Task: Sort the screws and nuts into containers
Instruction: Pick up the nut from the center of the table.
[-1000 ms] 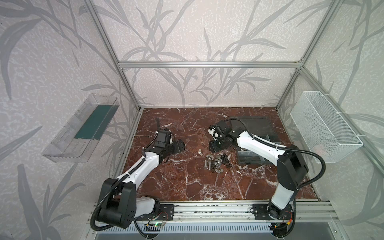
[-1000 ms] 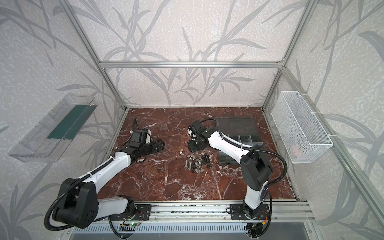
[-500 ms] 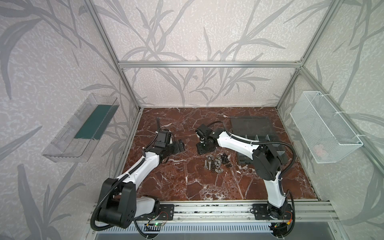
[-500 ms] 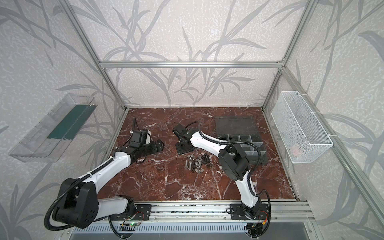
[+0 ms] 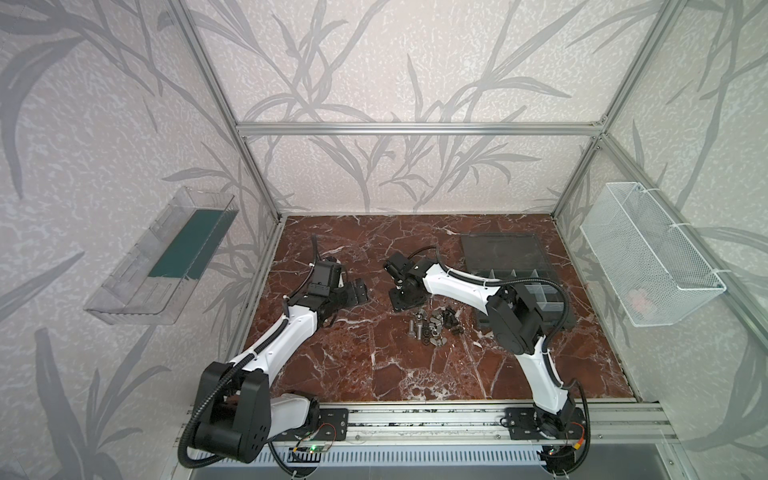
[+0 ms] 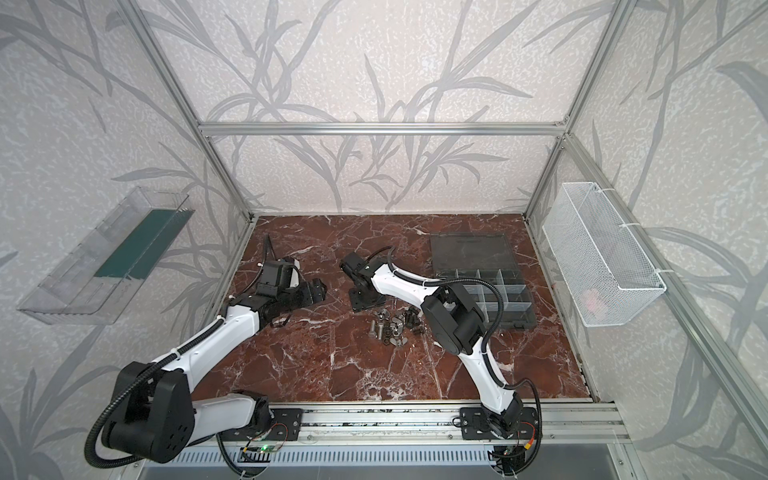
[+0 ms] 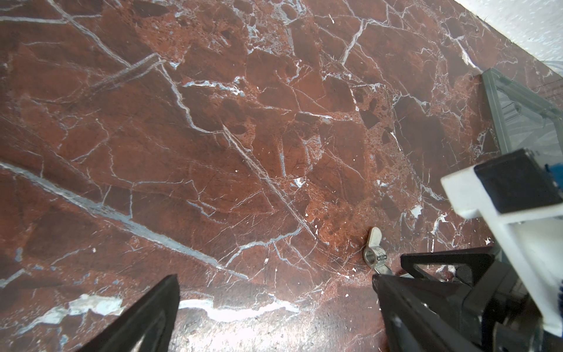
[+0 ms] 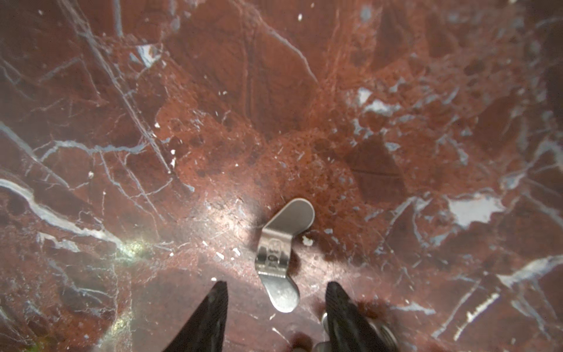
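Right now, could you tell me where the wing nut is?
In the right wrist view, the wing nut lies on the table, one wing between the open right gripper's fingertips, left of the screw pile.

The small silver metal wing nut (image 8: pixel 275 253) carries a stamped mark on its barrel, only partly readable.

The right gripper (image 5: pixel 406 296) is carried away from the organiser box (image 5: pixel 505 249) toward the middle of the marble table (image 5: pixel 374 365) and is now placed just beyond the far left edge of the pile of screws and nuts (image 5: pixel 432 326). The right elbow (image 5: pixel 515 320) is drawn in from the table's right side, and the box's far row of compartments, crossed by the forearm a second ago, is uncovered.
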`<act>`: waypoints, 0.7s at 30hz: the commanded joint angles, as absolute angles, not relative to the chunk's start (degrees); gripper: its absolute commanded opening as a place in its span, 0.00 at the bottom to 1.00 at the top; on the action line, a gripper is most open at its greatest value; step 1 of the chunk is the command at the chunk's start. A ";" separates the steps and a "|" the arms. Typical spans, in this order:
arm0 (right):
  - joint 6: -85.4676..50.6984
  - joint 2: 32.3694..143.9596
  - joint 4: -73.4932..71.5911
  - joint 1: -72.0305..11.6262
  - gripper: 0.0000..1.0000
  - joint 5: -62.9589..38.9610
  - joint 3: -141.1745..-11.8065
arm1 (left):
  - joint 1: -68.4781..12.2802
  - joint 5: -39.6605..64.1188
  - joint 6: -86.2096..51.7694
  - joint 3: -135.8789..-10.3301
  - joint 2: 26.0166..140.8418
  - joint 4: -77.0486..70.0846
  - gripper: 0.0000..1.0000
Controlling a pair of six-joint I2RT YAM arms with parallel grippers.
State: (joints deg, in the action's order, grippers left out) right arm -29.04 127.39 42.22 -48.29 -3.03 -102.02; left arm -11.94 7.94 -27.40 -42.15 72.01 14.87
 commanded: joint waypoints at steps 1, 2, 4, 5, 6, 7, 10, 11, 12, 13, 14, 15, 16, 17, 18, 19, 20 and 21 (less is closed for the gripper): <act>-29.27 129.05 43.33 -48.49 0.53 -2.21 -103.87 | -11.69 7.01 -26.60 -41.26 70.92 15.64 0.99; -29.20 129.42 43.40 -48.51 0.53 -2.20 -104.14 | -11.69 6.97 -26.62 -41.20 70.84 15.56 0.99; -29.18 129.99 43.61 -48.51 0.52 -2.20 -104.56 | -11.61 6.96 -26.63 -41.22 70.93 15.47 0.99; -29.18 130.22 43.55 -48.47 0.52 -2.29 -104.72 | -11.60 6.98 -26.62 -41.21 70.93 15.46 0.99; -29.11 130.45 43.59 -48.51 0.52 -2.29 -104.75 | -11.60 6.95 -26.58 -41.18 70.91 15.47 0.99; -29.09 130.71 43.58 -48.50 0.52 -2.22 -104.88 | -11.60 6.95 -26.55 -41.20 70.92 15.47 0.99; -29.01 131.30 43.49 -48.45 0.50 -2.02 -105.28 | -11.51 6.98 -26.61 -41.12 70.76 15.39 0.99; -29.00 131.62 43.59 -48.50 0.50 -2.02 -105.50 | -11.51 6.88 -26.55 -41.00 70.77 15.38 0.99; -28.94 131.78 43.69 -48.51 0.49 -1.94 -105.62 | -11.51 6.93 -26.52 -41.03 70.75 15.43 0.99; -28.94 131.90 43.68 -48.51 0.49 -1.86 -105.72 | -11.51 6.86 -26.54 -41.00 70.82 15.38 0.99; -28.92 132.04 43.73 -48.50 0.48 -1.69 -105.70 | -11.46 6.88 -26.54 -41.01 70.78 15.39 0.99; -28.87 132.17 43.76 -48.52 0.48 -1.60 -105.76 | -11.43 6.89 -26.50 -41.00 70.77 15.38 0.99; -28.75 132.32 43.94 -48.48 0.48 -1.50 -105.89 | -11.43 6.86 -26.52 -41.04 70.77 15.38 0.99; -28.74 132.58 44.25 -48.50 0.47 -1.41 -106.08 | -11.43 6.92 -26.51 -41.01 70.70 15.38 0.99; -28.66 132.74 44.45 -48.51 0.46 -1.32 -106.38 | -11.45 6.94 -26.54 -40.99 70.69 15.38 0.99; -28.62 132.93 44.72 -48.51 0.45 -1.23 -106.52 | -11.43 6.78 -26.45 -40.94 70.64 15.51 0.99; -28.57 133.08 44.89 -48.50 0.43 -1.08 -106.64 | -11.43 6.73 -26.45 -40.95 70.66 15.43 0.99; -28.63 133.23 45.01 -48.50 0.42 -0.90 -106.69 | -11.34 6.68 -26.54 -40.91 70.64 15.47 0.99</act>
